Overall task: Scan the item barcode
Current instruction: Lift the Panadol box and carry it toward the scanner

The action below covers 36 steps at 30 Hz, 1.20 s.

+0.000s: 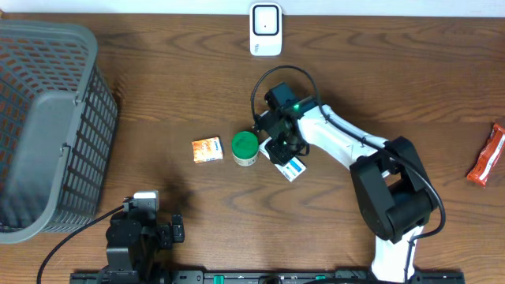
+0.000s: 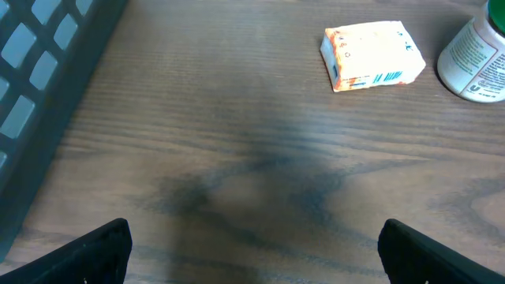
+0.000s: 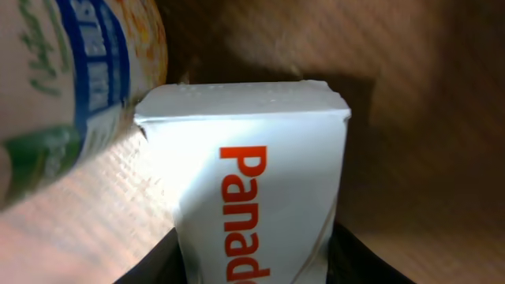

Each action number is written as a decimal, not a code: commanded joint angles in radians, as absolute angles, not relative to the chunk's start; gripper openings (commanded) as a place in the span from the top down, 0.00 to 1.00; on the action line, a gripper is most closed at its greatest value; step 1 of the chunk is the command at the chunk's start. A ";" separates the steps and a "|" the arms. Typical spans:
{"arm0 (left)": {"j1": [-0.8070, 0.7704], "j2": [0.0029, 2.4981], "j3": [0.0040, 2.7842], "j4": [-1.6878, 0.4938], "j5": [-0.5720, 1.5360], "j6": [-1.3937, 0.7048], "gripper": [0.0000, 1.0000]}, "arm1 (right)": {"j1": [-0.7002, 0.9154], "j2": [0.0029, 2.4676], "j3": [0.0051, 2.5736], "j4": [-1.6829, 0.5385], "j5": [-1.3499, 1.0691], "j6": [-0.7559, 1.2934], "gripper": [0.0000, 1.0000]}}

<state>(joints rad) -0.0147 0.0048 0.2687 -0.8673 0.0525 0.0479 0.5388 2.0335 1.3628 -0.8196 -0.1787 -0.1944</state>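
- The item under handling is a white cardboard medicine box with orange lettering and blue markings [image 3: 256, 197]. It lies flat on the brown wood-grain bench [image 1: 158, 63], right of centre, just beside a white jar with a green lid [image 1: 245, 147].
- The right gripper [image 1: 284, 155] is lowered directly over this box. In the right wrist view its dark fingers [image 3: 150, 264] stand on either side of the box's long edges and close against them. Whether they are clamped firm or only flanking the box, I cannot tell. The box shows no lift off the bench.
- Judgement: the straddle across the narrow width is set for a pick, so the box can be carried and its barcode turned to the reader. The jar crowds one side, and a nudge against it is the likeliest fault.
- The white wall-plug-shaped scanner unit [image 1: 266, 29] stands at the far edge of the bench, well apart from the box. No barcode is visible on the upper face.
- A small orange carton [image 1: 207, 149] lies left of the jar, untouched.
- The left gripper [image 2: 252, 268] rests at the near edge with its fingers wide apart, holding nothing and evidently kept clear.
- A grey plastic mesh basket [image 1: 47, 126] sits far left, and a red snack wrapper [image 1: 487, 154] far right.
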 commanded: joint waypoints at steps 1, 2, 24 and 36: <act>-0.012 0.004 0.270 -0.883 0.044 0.039 0.01 | 0.505 2.041 1.381 -0.834 -0.290 -0.183 0.61; -0.012 0.004 0.270 -0.883 0.044 0.039 0.01 | 0.498 2.040 1.381 -0.836 -0.302 -0.181 0.61; -0.012 0.004 0.270 -0.883 0.044 0.039 0.01 | 0.273 1.911 1.382 -1.052 -1.005 -0.256 0.59; -0.012 0.004 0.270 -0.883 0.044 0.039 0.01 | 0.268 1.911 1.382 -1.026 -0.989 -0.263 0.60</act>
<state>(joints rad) -0.0147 0.0048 0.2687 -0.8673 0.0528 0.0479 0.2760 1.9289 1.3663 -1.0454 -0.9615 -0.2409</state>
